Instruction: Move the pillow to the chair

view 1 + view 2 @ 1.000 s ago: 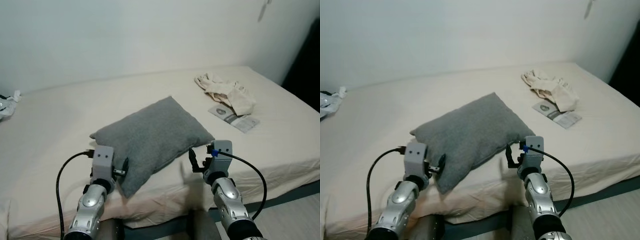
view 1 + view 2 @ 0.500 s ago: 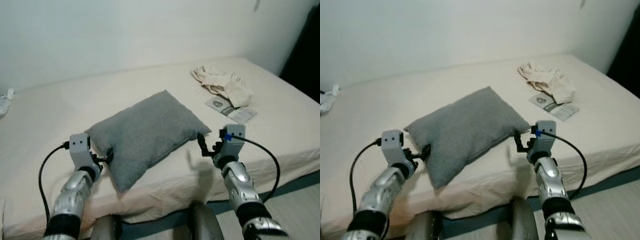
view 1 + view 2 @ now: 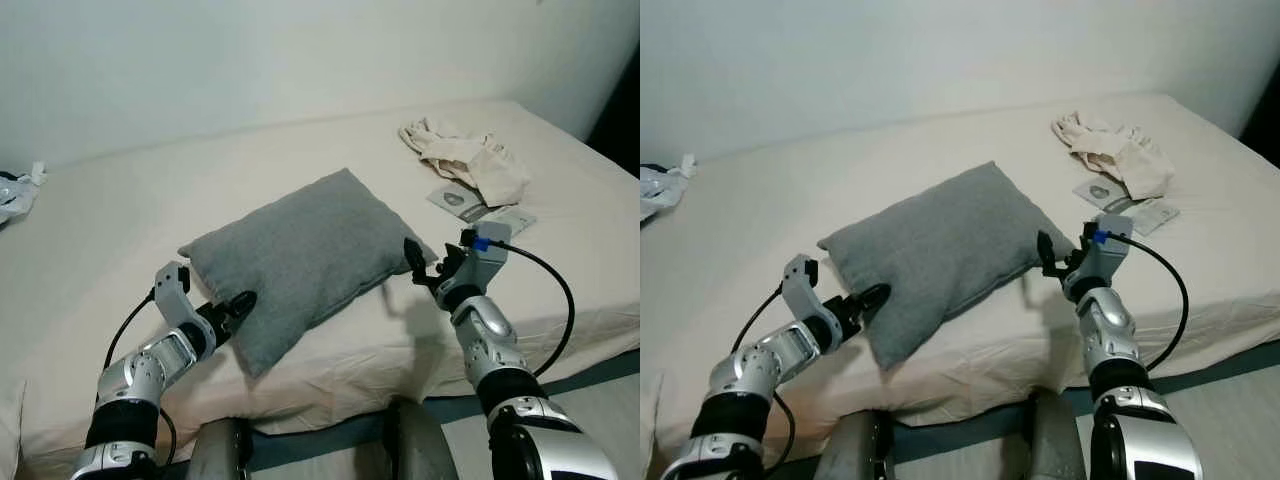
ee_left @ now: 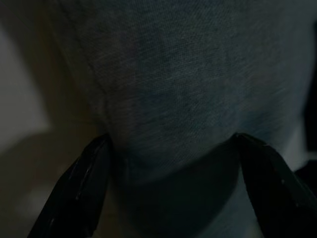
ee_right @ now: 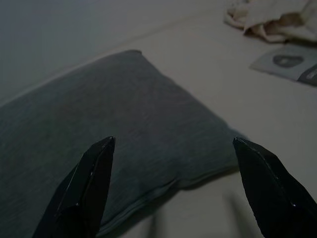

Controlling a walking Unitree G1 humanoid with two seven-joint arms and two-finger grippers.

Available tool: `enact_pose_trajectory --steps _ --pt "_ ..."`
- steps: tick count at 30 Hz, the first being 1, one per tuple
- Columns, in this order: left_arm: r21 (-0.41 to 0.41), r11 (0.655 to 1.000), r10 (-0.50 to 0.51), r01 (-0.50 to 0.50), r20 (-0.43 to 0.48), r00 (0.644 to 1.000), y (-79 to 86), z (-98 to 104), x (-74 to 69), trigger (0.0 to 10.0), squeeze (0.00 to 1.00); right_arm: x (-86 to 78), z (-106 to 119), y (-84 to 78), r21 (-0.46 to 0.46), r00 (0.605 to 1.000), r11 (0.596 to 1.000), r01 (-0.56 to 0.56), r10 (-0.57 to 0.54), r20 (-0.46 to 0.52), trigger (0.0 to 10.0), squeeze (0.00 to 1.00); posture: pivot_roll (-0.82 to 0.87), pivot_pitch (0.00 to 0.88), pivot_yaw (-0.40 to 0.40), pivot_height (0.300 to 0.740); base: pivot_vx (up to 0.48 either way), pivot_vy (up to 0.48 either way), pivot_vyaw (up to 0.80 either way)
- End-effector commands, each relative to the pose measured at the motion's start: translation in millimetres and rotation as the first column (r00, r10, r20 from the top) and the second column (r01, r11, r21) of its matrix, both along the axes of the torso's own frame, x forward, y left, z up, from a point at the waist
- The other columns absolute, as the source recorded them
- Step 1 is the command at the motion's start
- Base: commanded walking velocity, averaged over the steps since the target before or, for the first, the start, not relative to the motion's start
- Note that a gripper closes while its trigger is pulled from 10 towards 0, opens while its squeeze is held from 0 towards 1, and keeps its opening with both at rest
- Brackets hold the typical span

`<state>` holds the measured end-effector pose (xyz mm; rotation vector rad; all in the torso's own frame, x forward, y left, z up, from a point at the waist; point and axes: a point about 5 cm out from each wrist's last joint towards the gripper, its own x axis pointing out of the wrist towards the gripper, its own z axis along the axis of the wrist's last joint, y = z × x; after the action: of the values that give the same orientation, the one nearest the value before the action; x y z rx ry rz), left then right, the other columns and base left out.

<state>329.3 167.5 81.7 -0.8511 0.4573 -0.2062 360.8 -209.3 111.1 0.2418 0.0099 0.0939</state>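
- Pillow [image 3: 305, 262]: grey, rectangular, lying flat on the bed [image 3: 120, 250] near its front edge. Long axis runs diagonally, from the near-left corner by the left gripper to the far-right corner pointing toward the wall.
- Left gripper [image 3: 238, 301]: at the pillow's near-left edge, fingers spread wide with the pillow's edge between them; the wrist view shows grey fabric bulging into the gap, both fingertips [image 4: 81, 186] pressed against it.
- Right gripper [image 3: 418, 262]: at the pillow's right corner, fingers spread wide, just beside the fabric; whether they touch it cannot be told. The wrist view shows the pillow lying ahead between the two tips.
- Bed: cream sheet, broad bare stretch around the pillow.
- Cloth [image 3: 465, 163]: crumpled, cream, on the far right of the bed, well apart from the pillow.
- Booklet [image 3: 478, 208]: flat on the sheet, touching the cloth, beyond the right gripper.
- Plastic bag [image 3: 18, 192]: crumpled, at the bed's far left edge.
- Wall [image 3: 250, 50]: plain white, behind the bed.
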Motion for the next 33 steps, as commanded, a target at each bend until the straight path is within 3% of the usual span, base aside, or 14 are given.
enact_pose_trajectory --steps 1,3,5,6,7,10,11,12,13,14,27,31,33 --pt "-0.099 0.995 -0.017 0.013 -0.032 0.999 -15.1 -2 0.4 10.0 0.00 0.3 -4 8.1 0.019 1.000 1.000 -0.025 0.025 -0.015 10.0 0.00 0.07 0.152 0.037 0.560 0.000 0.000 0.00" --pt "-0.128 0.992 -0.019 0.015 -0.024 1.000 -22.6 -2 1.1 10.0 0.00 0.1 -5 9.4 0.022 0.999 0.999 -0.029 0.030 -0.016 10.0 0.00 0.07 0.151 0.037 0.560 0.000 0.000 0.00" --pt "-0.216 0.976 -0.034 0.028 -0.024 0.999 -37.9 0 1.2 10.0 0.00 0.0 -6 11.4 0.028 0.999 0.999 -0.040 0.040 -0.017 10.0 0.00 0.07 0.148 0.038 0.560 0.000 0.000 0.00" --pt "-0.216 0.976 -0.034 0.028 -0.024 0.999 -37.9 0 1.2 10.0 0.00 0.0 -6 11.4 0.028 0.999 0.999 -0.040 0.040 -0.017 10.0 0.00 0.07 0.148 0.038 0.560 0.000 0.000 0.00" --pt "-0.233 0.971 -0.063 0.054 -0.029 0.998 -48.3 0 0.3 10.0 0.00 0.1 -6 12.1 0.025 0.999 0.999 -0.046 0.047 -0.015 10.0 0.00 0.07 0.148 0.037 0.560 0.000 0.000 0.00" --pt "-0.104 0.986 -0.131 0.129 -0.015 0.991 -61.5 -6 -3.5 10.0 0.00 0.3 -5 12.1 0.022 0.999 0.998 -0.051 0.051 -0.012 10.0 0.00 0.06 0.144 0.037 0.560 0.000 0.000 0.00" --pt "-0.059 0.989 -0.139 0.138 -0.007 0.990 -63.1 -8 -4.1 7.7 0.00 0.5 -5 12.0 0.022 0.999 0.998 -0.051 0.051 -0.012 10.0 0.00 0.06 0.144 0.037 0.560 0.000 0.000 0.00" --pt "-0.034 0.989 -0.142 0.142 -0.003 0.990 -63.9 -8 -4.4 2.0 0.00 0.6 -5 12.0 0.023 0.999 0.998 -0.051 0.051 -0.012 10.0 0.00 0.06 0.144 0.037 0.560 0.000 0.000 0.00" --pt "-0.034 0.989 -0.142 0.142 -0.003 0.990 -63.9 -8 -4.4 2.0 0.00 0.6 -5 12.0 0.023 0.999 0.998 -0.051 0.051 -0.012 10.0 0.00 0.06 0.144 0.037 0.560 0.000 0.000 0.00" --pt "-0.016 0.990 -0.138 0.138 -0.002 0.990 -64.0 -9 -4.5 0.0 0.00 0.6 -5 11.9 0.022 0.999 0.998 -0.051 0.051 -0.011 10.0 0.00 0.06 0.142 0.038 0.560 0.000 0.000 0.00" --pt "-0.087 0.994 -0.054 0.064 0.108 0.993 -40.1 10 2.1 0.0 0.00 3.0 -2 12.3 0.019 0.999 0.998 -0.053 0.053 -0.003 10.0 0.00 0.06 0.137 0.037 0.560 0.000 0.000 0.00" --pt "-0.253 0.956 -0.059 0.147 0.327 0.943 -26.9 41 2.4 0.0 0.00 5.7 4 11.2 0.039 0.998 0.997 -0.061 0.061 0.006 10.0 0.00 0.06 0.136 0.035 0.560 0.000 0.000 0.00" --pt "-0.290 0.945 -0.039 0.154 0.368 0.929 -20.3 49 3.0 0.0 0.00 6.6 6 10.7 0.049 0.998 0.997 -0.066 0.065 0.011 10.0 0.00 0.06 0.136 0.033 0.560 0.000 0.000 0.00"
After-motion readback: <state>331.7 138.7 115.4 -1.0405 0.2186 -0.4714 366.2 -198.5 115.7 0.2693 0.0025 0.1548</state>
